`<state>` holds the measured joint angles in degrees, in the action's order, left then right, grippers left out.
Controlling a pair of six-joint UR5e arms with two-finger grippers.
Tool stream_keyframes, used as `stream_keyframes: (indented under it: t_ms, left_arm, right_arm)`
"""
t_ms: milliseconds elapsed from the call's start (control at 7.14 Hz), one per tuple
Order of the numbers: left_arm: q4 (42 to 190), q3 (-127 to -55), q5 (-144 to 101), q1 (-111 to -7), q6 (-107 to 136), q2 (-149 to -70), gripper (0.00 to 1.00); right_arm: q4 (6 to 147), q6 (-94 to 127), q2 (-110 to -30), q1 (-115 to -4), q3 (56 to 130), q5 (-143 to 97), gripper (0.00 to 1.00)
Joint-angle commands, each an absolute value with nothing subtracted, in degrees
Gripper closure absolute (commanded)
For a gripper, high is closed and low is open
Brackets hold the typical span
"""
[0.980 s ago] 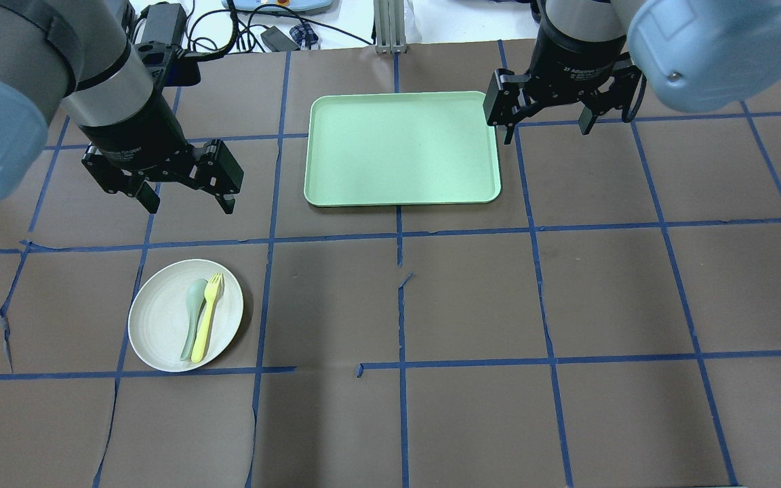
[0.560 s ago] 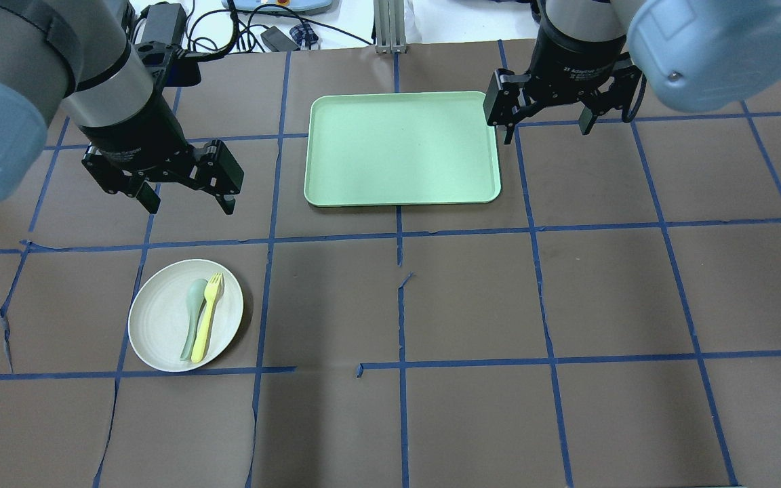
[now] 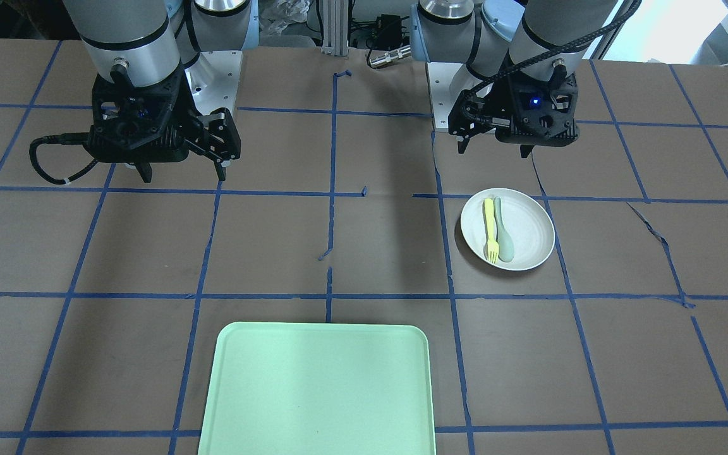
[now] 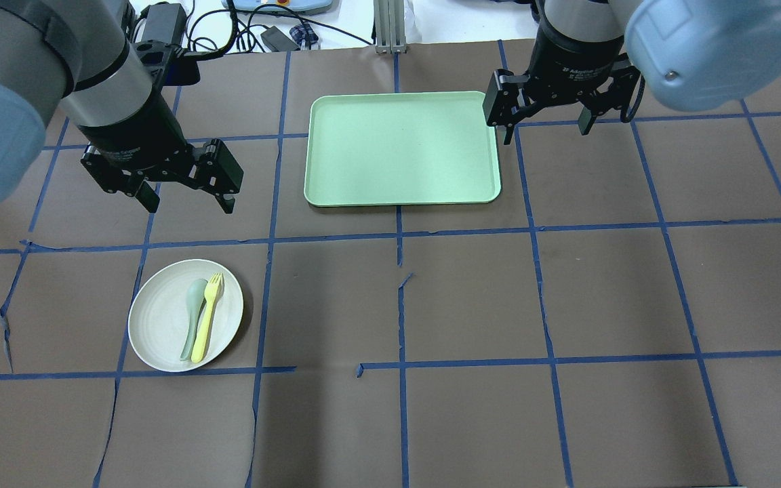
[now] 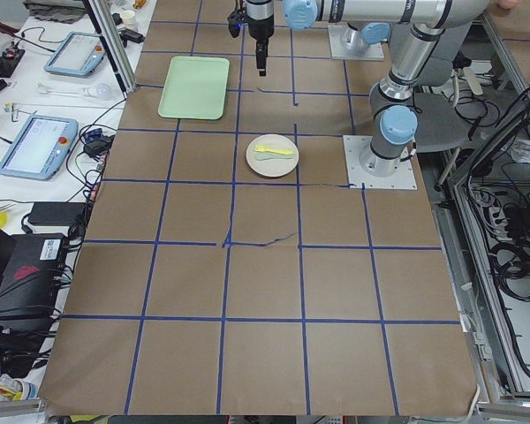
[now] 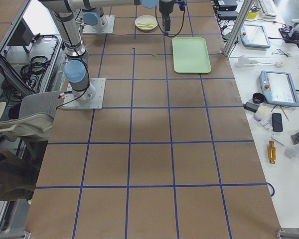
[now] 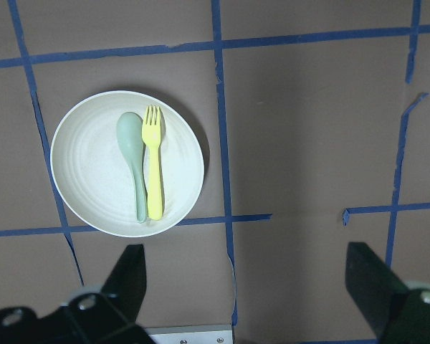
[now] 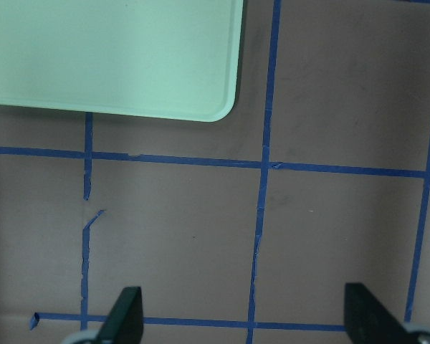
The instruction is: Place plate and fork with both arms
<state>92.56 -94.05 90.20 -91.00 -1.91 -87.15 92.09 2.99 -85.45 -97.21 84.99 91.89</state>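
Observation:
The round off-white plate lies on the table at the near left, also seen in the front view and the left wrist view. The pale yellow fork lies on it beside a grey-green spoon. My left gripper hangs open and empty above the table, just beyond the plate. My right gripper is open and empty, by the tray's far right corner.
A rectangular mint-green tray lies at the table's far middle with nothing on it. The brown table cover has blue tape lines and a few tears. Cables and devices lie beyond the far edge.
The right gripper has not moved. The plate, fork, spoon, tray and left gripper have not moved.

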Motion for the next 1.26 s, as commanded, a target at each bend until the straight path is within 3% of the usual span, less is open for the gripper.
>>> stream_keyframes:
  t_ms: [0, 560, 1120]
  left_arm:
    - [92.11, -94.04, 90.26, -90.97, -1.85, -86.75, 0.00]
    - [91.50, -94.39, 90.35, -89.04, -1.76, -87.63, 0.00]
    - [90.97, -100.00, 89.65, -73.08, -9.93, -90.08, 0.00]
  right_arm:
    - [92.11, 2.99, -85.34, -97.21, 84.99, 91.93, 0.00]
    - [93.68, 3.08, -84.64, -97.29, 84.99, 92.11, 0.00]
    - [93.60, 3.08, -84.81, -97.21, 85.08, 92.20, 0.00]
